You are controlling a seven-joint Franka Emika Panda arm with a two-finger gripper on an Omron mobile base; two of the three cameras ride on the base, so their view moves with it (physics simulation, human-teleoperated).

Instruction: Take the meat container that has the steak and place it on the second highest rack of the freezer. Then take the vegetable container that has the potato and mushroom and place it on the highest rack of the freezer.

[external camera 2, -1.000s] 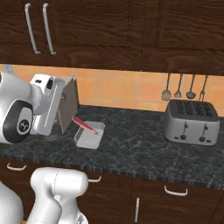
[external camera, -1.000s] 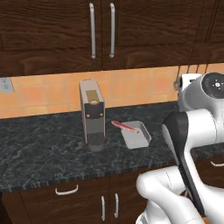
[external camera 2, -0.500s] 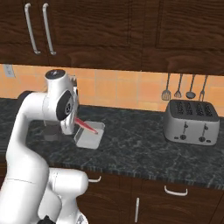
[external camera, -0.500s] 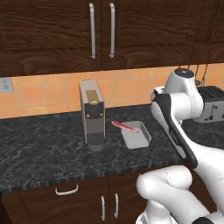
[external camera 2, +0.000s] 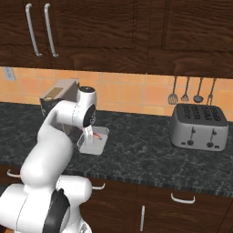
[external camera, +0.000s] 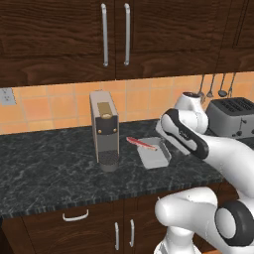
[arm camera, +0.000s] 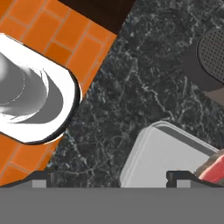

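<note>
Meat container (external camera: 155, 154) with steak (external camera: 141, 144) sits on counter (external camera: 49, 163), ungrasped. Gripper (arm camera: 111, 177) just above it, fingers spread wide, empty. Both freezer placements remain.

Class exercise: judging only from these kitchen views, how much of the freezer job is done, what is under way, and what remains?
Done: nothing yet. The steak lies in its tub on the counter. Under way: the arm reaches toward the tub, and the gripper hangs over the tub's near corner, holding nothing. Left: grip the tub, put it on the second highest rack, then move the vegetable container to the highest rack.
</note>
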